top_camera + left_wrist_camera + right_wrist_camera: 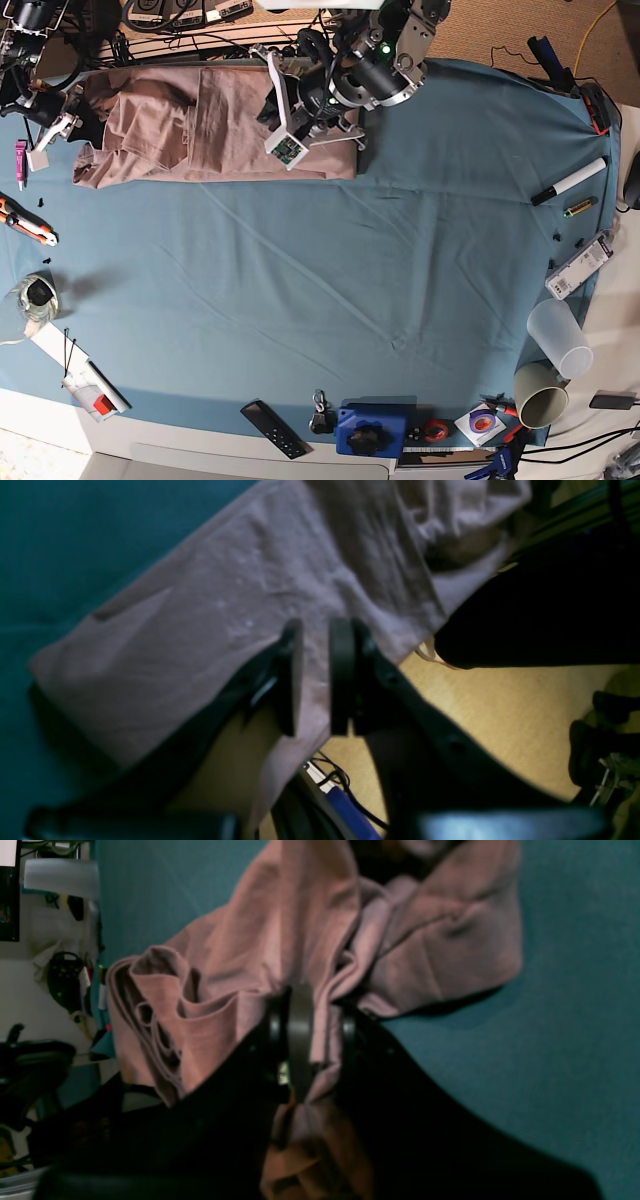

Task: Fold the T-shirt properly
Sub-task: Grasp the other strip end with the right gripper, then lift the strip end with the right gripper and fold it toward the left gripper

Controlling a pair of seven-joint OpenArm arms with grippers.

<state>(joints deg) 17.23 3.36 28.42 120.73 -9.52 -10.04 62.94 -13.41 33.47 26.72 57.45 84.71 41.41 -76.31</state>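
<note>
T-shirt lying bunched at the far edge of the blue-teal table cloth, only the right gripper pinching it.

The right gripper is clamping a gathered fold between its narrowed fingers, crumpled layers spreading outward to either side. The left gripper is above the fabric with nothing between its narrow-set fingers, flat cloth stretching beyond them and wooden floor showing below.

the t-shirt lies on the table cloth at its far edge (cups opposite).
</note>
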